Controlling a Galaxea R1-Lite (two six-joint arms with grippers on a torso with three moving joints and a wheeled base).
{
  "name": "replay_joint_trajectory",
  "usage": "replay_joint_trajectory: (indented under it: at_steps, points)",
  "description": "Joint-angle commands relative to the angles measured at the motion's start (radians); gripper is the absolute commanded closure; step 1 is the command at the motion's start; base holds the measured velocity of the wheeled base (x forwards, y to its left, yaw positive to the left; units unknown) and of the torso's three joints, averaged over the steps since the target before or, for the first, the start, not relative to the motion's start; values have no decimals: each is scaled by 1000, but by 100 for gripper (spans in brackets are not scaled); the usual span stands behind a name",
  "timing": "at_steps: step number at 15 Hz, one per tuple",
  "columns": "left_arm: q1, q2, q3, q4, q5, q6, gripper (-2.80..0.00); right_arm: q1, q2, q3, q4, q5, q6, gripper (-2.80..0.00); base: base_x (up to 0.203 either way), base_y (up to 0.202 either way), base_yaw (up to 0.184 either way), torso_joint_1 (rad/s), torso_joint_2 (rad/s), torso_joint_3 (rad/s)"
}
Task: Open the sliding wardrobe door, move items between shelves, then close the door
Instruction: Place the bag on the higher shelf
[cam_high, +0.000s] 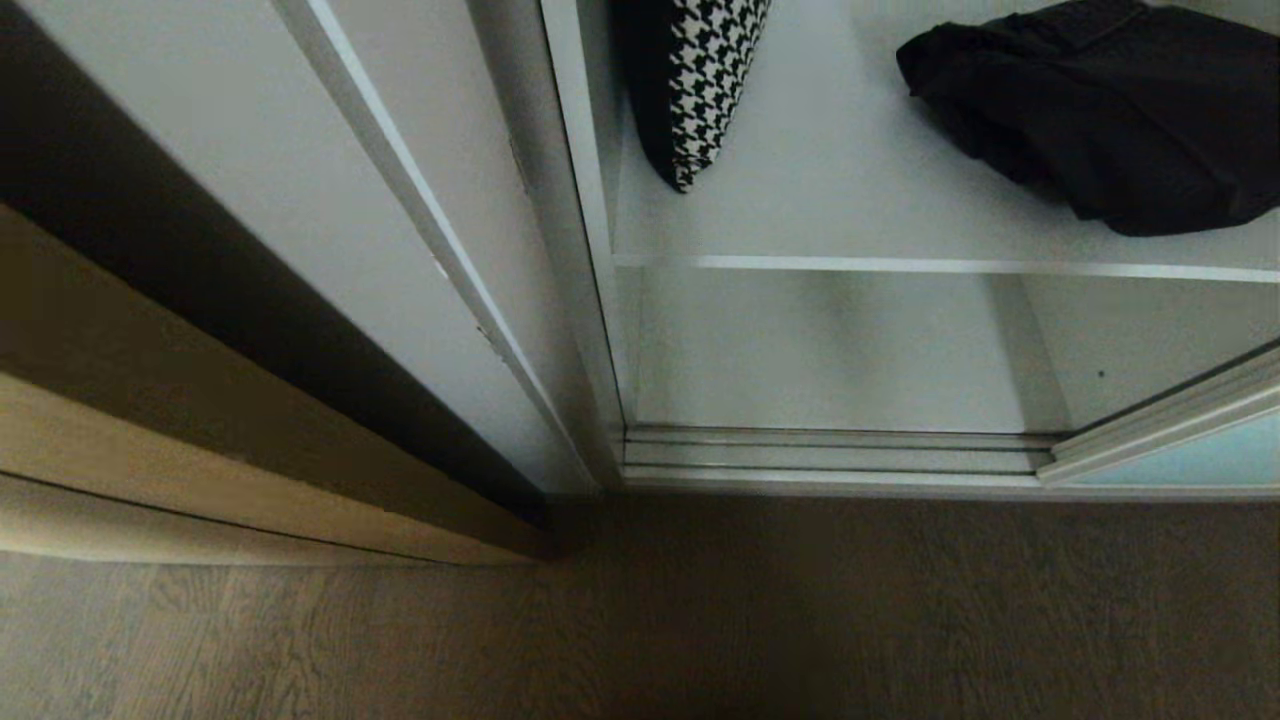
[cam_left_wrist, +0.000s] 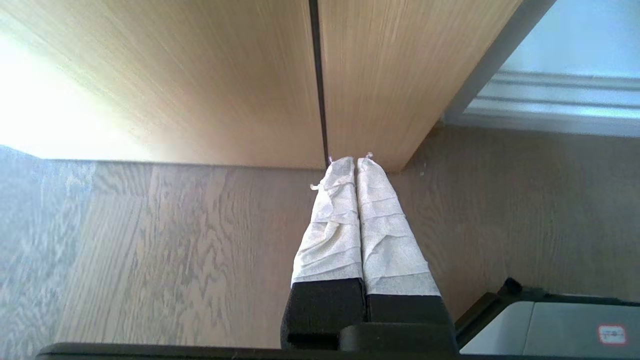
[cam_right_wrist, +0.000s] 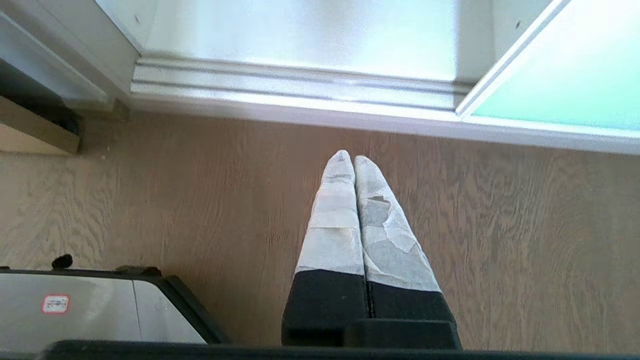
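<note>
Right now you are keeping both arms parked low, pointing down at the wood floor (cam_high: 640, 620), so neither is reaching for anything. Your left gripper (cam_left_wrist: 356, 161) is hanging with its taped fingers (cam_left_wrist: 340, 220) pressed together and holding nothing, just in front of the light wood-grain door (cam_left_wrist: 200, 80) with its dark groove. Your right gripper (cam_right_wrist: 354, 157) is likewise shut on empty air, its fingertips hovering over the floor just short of the silver bottom track (cam_right_wrist: 300, 85). That tucked posture looks like a travelling or viewing pose rather than a working one, leaving the head camera an unblocked look into the wardrobe. Beyond the track, the sliding wardrobe door (cam_high: 1190, 455) is sitting pushed over to the right, only its aqua lower corner and metal frame showing, so the opening in front of you is already clear. Farther in, the bottom compartment is showing nothing but white panels, and above it the shelf (cam_high: 950, 266) is carrying two things well apart: the houndstooth cushion (cam_high: 705, 80) leaning against the left wall, and the black fabric item (cam_high: 1110, 110) lying slumped toward the right. Judging by this, the door step is done and the black item is waiting to be moved.
</note>
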Motion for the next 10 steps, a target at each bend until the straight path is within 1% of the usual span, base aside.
replay_joint_trajectory:
  at_steps: [1,10]
  points:
    - [0,0,0,-1,0,-1,0,0,-2,2,0,0,-1,0,0,0,0,0,0,200]
    - [0,0,0,-1,0,-1,0,0,-1,2,0,0,0,0,0,0,0,1,1,200]
